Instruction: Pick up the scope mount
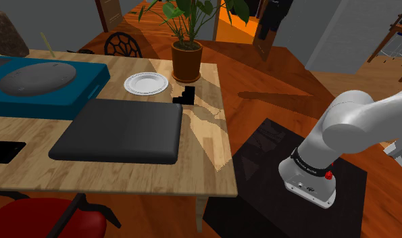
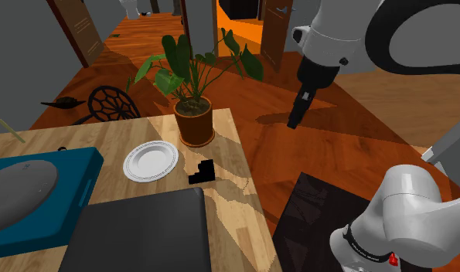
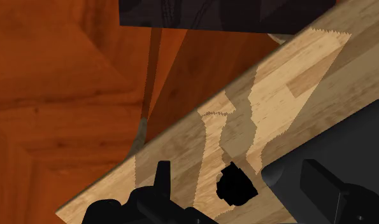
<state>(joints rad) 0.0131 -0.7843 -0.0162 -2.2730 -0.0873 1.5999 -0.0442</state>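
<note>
The scope mount (image 1: 186,94) is a small black stepped block on the light wooden table (image 1: 125,177), near the edge on the shoulder view's right, in front of the plant pot. It also shows in the second exterior view as the scope mount (image 2: 201,171). My black gripper (image 2: 296,114) hangs high in the air over the wooden floor, off the table's edge and well above the mount. In the wrist view the gripper (image 3: 235,167) is open, its fingers (image 3: 161,181) standing apart, and the mount (image 3: 235,186) lies far below between them, untouched.
A potted plant (image 1: 186,57) stands just behind the mount, and a white plate (image 1: 146,84) lies beside it. A large black pad (image 1: 118,130) sits near the mount. A teal tray (image 1: 91,84) holds a grey oval. My stand (image 1: 287,182) is off the table's edge.
</note>
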